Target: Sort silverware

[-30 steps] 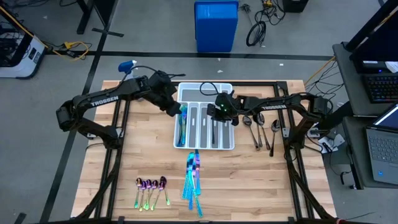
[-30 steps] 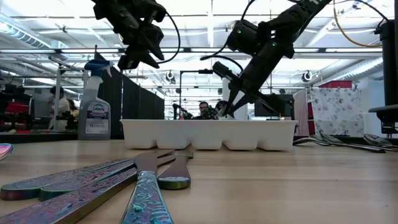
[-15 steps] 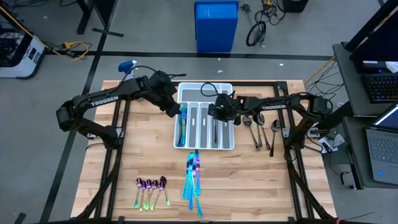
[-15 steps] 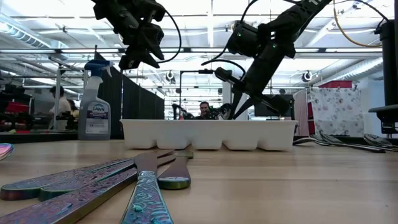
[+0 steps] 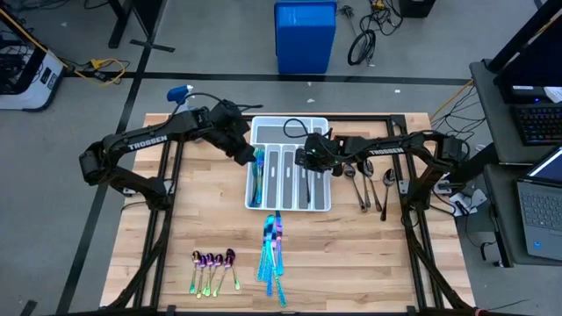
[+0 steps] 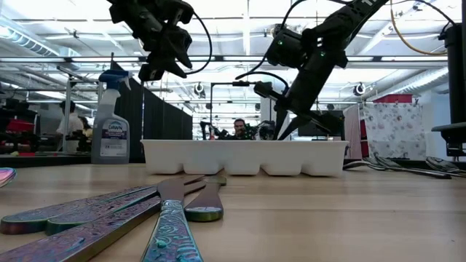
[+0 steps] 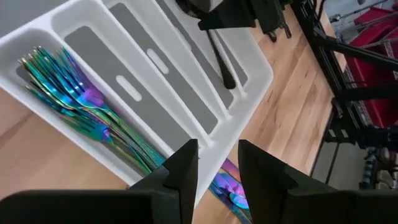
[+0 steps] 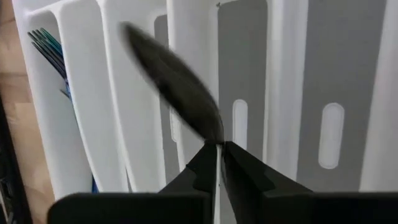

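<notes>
Right gripper (image 8: 219, 163) angles down over the white tray (image 5: 321, 204), pinching a dark spoon (image 8: 177, 87); left gripper (image 7: 217, 163) hovers slightly parted beside it.

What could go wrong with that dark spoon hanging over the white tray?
The right gripper pinches the dark spoon only by its thin handle. The spoon looks blurred, so it may be swinging. It might land across a divider of the tray or in the wrong slot.

5 small rainbow-purple spoons (image 5: 212, 262) are lying on the table (image 5: 351, 263); 1 white compartmented tray (image 5: 290, 125) is holding blue-teal forks (image 5: 257, 175), uncountable here.
</notes>
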`<state>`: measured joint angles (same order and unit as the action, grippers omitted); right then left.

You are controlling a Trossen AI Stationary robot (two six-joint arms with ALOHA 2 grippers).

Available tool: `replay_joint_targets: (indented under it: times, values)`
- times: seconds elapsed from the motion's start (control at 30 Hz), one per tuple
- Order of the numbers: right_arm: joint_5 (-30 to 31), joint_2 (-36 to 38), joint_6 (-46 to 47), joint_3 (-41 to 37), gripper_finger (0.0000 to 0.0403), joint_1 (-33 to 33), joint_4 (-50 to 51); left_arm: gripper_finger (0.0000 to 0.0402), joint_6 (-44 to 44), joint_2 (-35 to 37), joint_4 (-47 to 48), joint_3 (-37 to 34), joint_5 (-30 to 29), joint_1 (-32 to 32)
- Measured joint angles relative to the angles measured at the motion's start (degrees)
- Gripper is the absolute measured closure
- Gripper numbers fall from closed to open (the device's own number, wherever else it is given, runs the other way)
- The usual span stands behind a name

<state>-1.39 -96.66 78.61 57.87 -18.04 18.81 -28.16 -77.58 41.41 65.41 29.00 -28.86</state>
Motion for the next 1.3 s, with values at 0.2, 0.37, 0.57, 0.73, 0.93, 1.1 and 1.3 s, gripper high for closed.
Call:
replay_joint_targets:
  times: [0.2,0.37,0.57,0.73,0.93,1.1,1.3]
  values:
    - [0.21,0.00,-1.26,0.00,0.0358,-0.02,-0.02,0.0303,-0.02,0.00,0.09,0.00,1.22,0.00]
    - [0.44,0.00,-1.94,0.00,0.0349,-0.02,0.22,0.0303,-0.04,0.00,0.41,0.00,1.61,0.00]
    - [0.44,4.40,-4.06,0.04,0.0348,-0.07,2.38,0.0303,0.02,0.02,2.67,0.00,2.51,0.00]
    - [0.42,10.02,-4.49,0.07,0.0348,-0.28,19.24,0.0303,0.19,0.04,2.98,0.00,2.49,0.00]
    - [1.39,11.06,-15.40,-0.26,0.0298,-2.46,37.90,0.0303,0.11,0.04,2.70,0.01,2.43,0.00]
    - [1.54,10.86,-22.43,-2.22,0.0228,-4.86,37.89,0.0303,0.04,0.04,1.70,0.02,2.32,0.00]
    - [1.97,10.86,-22.56,-3.91,0.0203,-3.35,39.79,0.0303,-2.85,0.04,0.86,0.02,1.78,-0.02]
